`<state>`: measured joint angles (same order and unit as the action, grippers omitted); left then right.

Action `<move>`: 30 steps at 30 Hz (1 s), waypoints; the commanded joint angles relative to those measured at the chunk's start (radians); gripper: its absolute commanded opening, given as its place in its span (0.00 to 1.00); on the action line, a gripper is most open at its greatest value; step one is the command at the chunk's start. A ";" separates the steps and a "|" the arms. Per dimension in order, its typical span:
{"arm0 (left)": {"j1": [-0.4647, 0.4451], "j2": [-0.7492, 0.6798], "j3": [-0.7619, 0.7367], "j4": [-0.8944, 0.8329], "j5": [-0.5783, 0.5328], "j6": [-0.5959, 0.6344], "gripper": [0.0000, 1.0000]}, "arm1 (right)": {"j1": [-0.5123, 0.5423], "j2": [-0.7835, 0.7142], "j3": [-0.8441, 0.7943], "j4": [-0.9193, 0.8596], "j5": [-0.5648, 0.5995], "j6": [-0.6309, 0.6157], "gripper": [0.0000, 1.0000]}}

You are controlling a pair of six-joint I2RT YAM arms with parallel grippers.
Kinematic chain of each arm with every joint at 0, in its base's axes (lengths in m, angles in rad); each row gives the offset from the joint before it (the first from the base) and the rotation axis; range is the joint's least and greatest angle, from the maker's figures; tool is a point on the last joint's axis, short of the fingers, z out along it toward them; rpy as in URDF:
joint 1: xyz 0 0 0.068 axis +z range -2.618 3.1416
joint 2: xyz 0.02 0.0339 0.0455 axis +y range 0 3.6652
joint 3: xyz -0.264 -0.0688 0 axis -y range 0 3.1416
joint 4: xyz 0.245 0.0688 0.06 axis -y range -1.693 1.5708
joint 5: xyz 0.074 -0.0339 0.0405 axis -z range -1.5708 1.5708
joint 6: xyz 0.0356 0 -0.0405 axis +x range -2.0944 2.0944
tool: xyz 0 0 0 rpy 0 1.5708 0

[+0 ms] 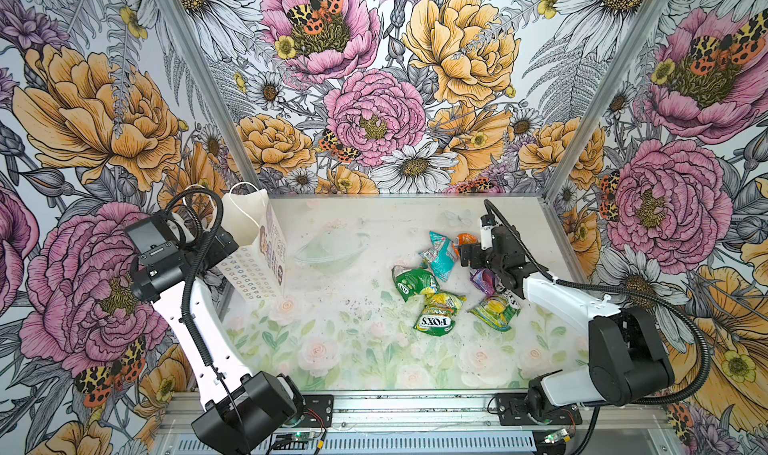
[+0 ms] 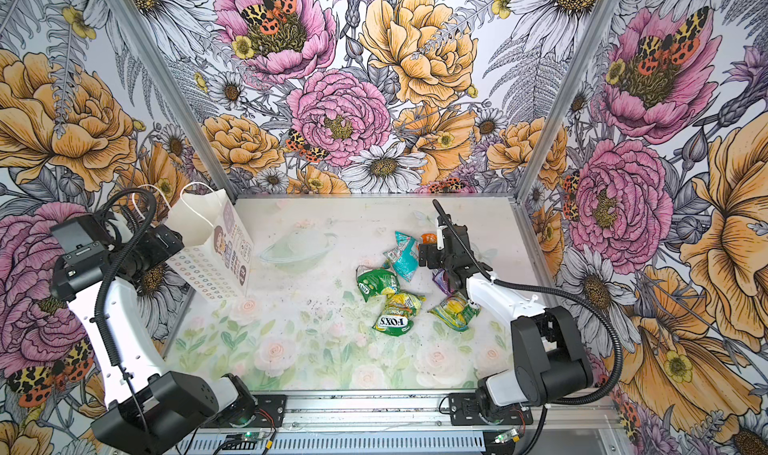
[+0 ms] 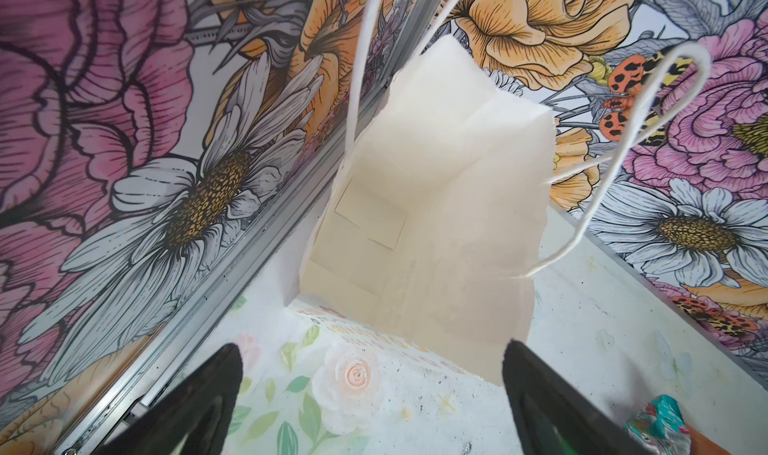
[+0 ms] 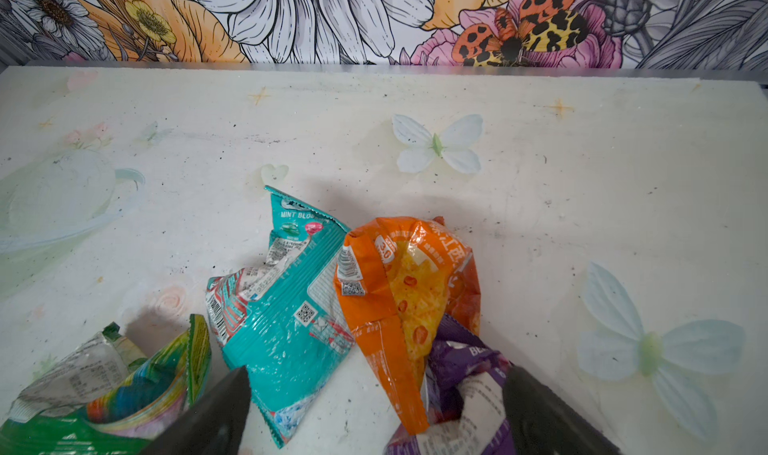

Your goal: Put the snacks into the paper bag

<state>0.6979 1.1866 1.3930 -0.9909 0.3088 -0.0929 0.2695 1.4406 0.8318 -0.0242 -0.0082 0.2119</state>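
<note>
**Snacks.** We count six crinkled foil packets, all lying right of centre on the pale flower-printed surface point(image 1: 332, 349):
- teal packet point(image 4: 282, 320)
- orange packet point(image 4: 399, 282)
- purple packet point(image 4: 461, 374)
- green packet point(image 1: 415, 282)
- yellow-green packet marked "FOX'S" point(image 1: 440, 313)
- second yellow-green packet point(image 1: 496, 309)

**Bag.** The tall white paper bag with string handles point(image 1: 253, 257) stands upright at the far left edge. Its mouth is open, and we see nothing inside it in the left wrist view.

**Right end effector** point(image 4: 376, 374). It is spread wide, holds nothing and is the nearer one to the heap. The purple packet lies below its fingers. The orange packet runs lengthwise straight ahead, with the teal one touching alongside.

**Left end effector** point(image 3: 374, 349). It is wide and empty, at the bag's mouth.

**Room.** We judge that the bare surface between heap and bag leaves a free path. The purple packet overlaps the orange one, so a grasp here could take both.
</note>
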 commanded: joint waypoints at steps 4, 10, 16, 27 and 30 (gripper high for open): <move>0.012 0.032 0.004 0.013 0.035 0.032 0.99 | 0.017 0.030 0.045 -0.005 0.008 0.008 0.96; 0.015 0.053 0.006 0.029 0.044 0.032 0.99 | 0.028 0.052 0.055 -0.005 0.012 0.007 0.96; 0.021 0.064 0.009 0.061 0.062 0.033 0.97 | 0.041 0.073 0.067 -0.005 0.013 0.010 0.96; 0.033 0.108 0.011 0.108 0.104 0.025 0.94 | 0.056 0.088 0.073 -0.006 0.025 0.006 0.96; 0.032 0.111 0.002 0.127 0.117 0.016 0.94 | 0.058 0.093 0.072 -0.008 0.027 0.005 0.96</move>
<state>0.7185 1.3003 1.3930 -0.9154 0.3862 -0.0784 0.3183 1.5192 0.8745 -0.0269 -0.0002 0.2134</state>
